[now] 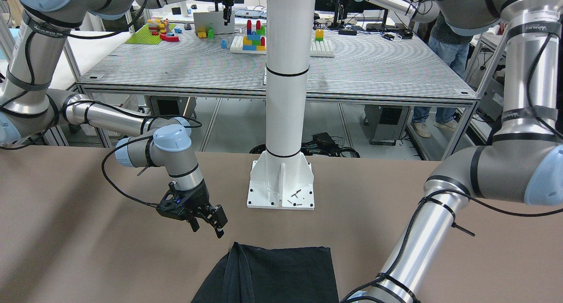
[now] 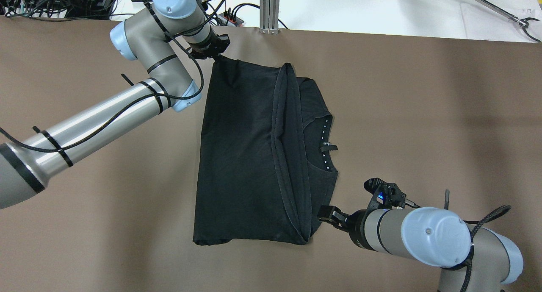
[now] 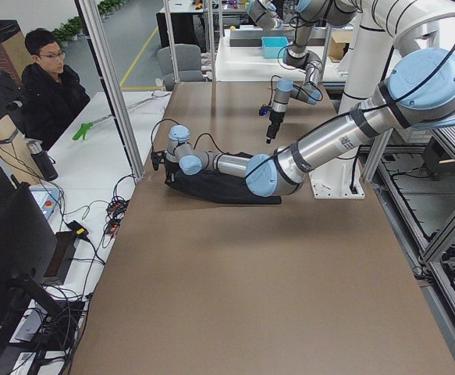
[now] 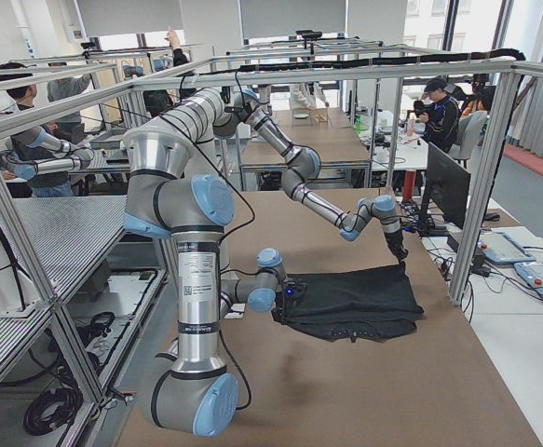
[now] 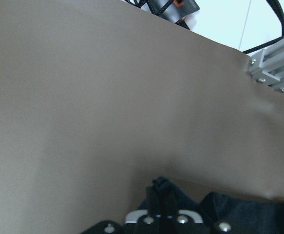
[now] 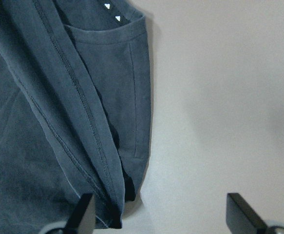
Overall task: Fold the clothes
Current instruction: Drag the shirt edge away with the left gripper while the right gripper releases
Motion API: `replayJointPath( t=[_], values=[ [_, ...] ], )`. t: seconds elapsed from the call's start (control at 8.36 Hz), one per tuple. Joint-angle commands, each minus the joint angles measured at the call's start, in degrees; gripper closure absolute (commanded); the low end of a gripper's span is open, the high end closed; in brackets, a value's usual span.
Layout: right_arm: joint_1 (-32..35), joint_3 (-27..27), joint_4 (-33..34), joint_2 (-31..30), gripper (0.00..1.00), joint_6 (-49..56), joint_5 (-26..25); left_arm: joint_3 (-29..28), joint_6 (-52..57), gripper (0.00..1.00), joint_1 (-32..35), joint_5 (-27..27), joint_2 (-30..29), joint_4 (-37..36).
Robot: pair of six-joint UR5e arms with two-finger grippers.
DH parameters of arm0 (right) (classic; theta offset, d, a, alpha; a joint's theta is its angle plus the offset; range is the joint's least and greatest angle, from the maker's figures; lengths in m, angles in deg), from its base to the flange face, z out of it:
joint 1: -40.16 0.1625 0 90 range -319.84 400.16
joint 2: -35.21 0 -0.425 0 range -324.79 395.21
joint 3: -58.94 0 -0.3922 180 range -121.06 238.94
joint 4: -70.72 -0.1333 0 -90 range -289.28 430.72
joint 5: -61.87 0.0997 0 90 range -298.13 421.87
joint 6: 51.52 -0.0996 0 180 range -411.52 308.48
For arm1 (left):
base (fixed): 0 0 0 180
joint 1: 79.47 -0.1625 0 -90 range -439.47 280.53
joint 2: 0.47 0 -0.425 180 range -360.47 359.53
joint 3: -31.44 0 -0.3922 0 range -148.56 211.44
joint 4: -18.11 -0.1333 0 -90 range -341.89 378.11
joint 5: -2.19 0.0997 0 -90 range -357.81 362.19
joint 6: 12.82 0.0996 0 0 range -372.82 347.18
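Two grippers meet the black soft fabric garment [image 2: 245,156]: left gripper [image 2: 215,55] pinching its corner near the brown tabletop's [image 2: 423,114] far edge, right gripper [image 2: 327,213] beside it, jaws spread wide, empty.

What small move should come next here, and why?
Probably ease the right tool onto the near corner of the black shirt and shut it there. The left tool pinches the far corner, pulling it to a point, while the right one is open beside the folded hem and grips nothing, so a two-handed fold cannot yet start.
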Motion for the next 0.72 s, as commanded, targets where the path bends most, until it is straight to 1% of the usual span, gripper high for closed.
replayJointPath(
  t=[0.0,0.12,0.24,0.36,0.48,0.6],
  values=[
    [-0.3,-0.8,0.0,0.2,0.05,0.0,-2.0,-3.3,0.2,0.99,-1.4,3.9,-3.4,1.5],
    [-0.4,-0.9,0.0,0.2,0.06,0.0,-2.0,-3.2,0.4,0.43,-1.5,4.3,-3.4,1.5],
    [-0.6,-1.0,0.0,0.4,0.05,0.0,-2.3,-2.7,3.1,0.06,-1.9,5.4,-3.4,1.6],
    [-1.2,-1.3,0.0,1.3,0.05,0.1,-4.6,0.7,5.1,0.06,-1.2,5.1,-0.8,1.5],
    [-1.6,-2.0,3.5,3.9,0.05,1.0,-5.7,8.0,9.3,0.06,-0.6,4.8,5.1,1.2],
    [-1.6,-3.2,13.3,10.9,0.06,4.8,-5.7,12.2,10.2,0.06,-0.6,4.8,9.5,1.1]
  ],
)
